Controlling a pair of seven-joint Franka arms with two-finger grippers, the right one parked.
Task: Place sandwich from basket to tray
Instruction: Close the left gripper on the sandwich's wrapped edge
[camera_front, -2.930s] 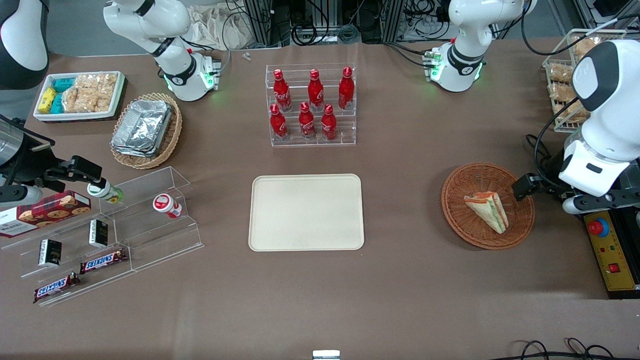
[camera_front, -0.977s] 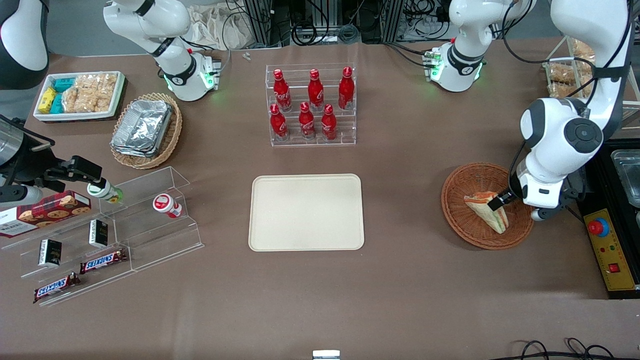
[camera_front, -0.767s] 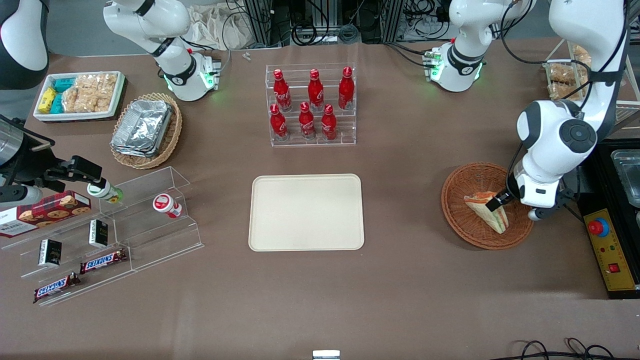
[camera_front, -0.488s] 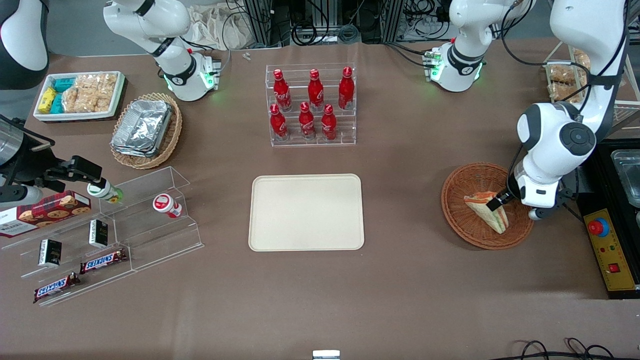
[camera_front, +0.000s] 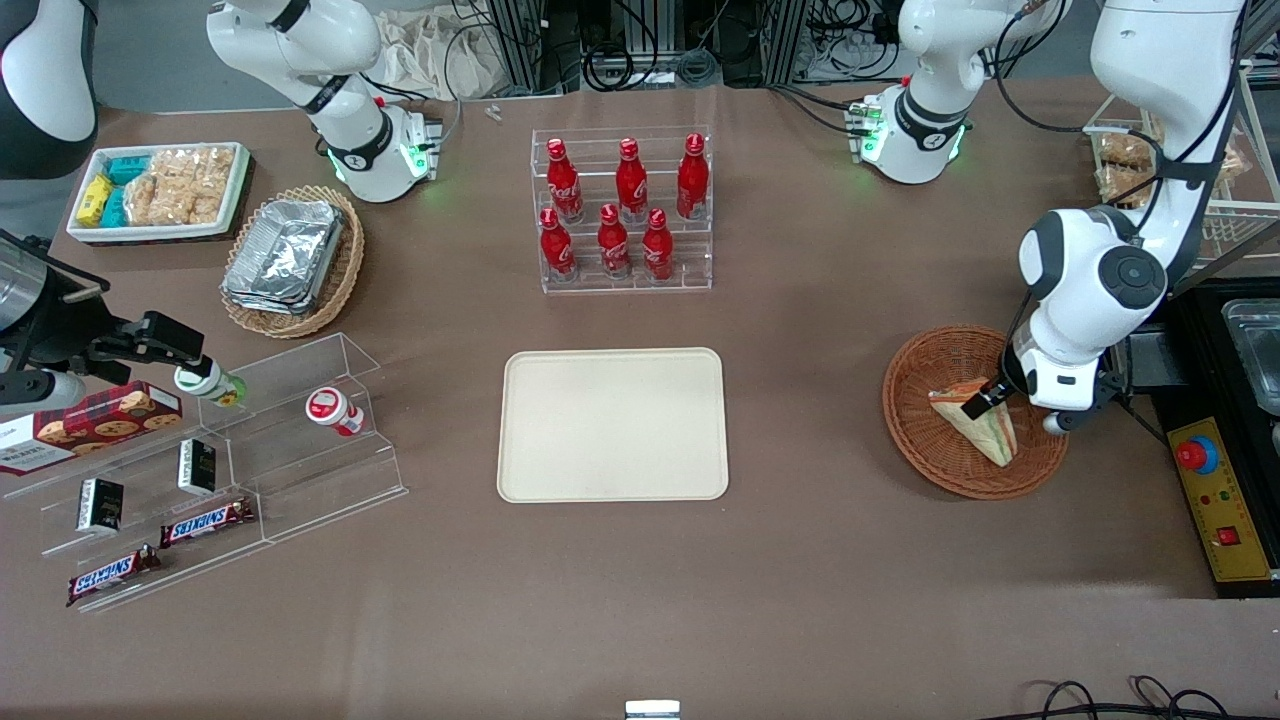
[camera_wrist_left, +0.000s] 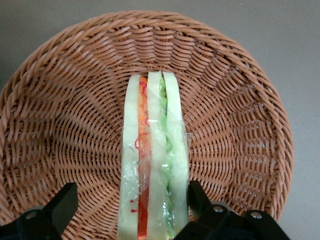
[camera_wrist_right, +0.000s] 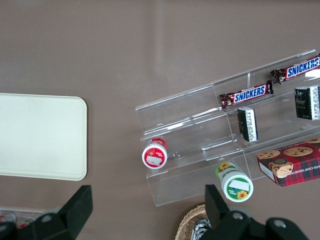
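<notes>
Since the earliest frame the left arm was swung in from the table's edge and lowered over the basket (camera_front: 975, 411). No change was seen at the tray (camera_front: 612, 424), well apart toward the parked arm's end. The sandwich (camera_wrist_left: 155, 160) was left lying in the basket, cut edge up. The gripper (camera_wrist_left: 131, 200) was positioned low over it, fingers (camera_wrist_left: 62, 204) spread apart, one at each side of the wedge, neither clearly pressed in.
</notes>
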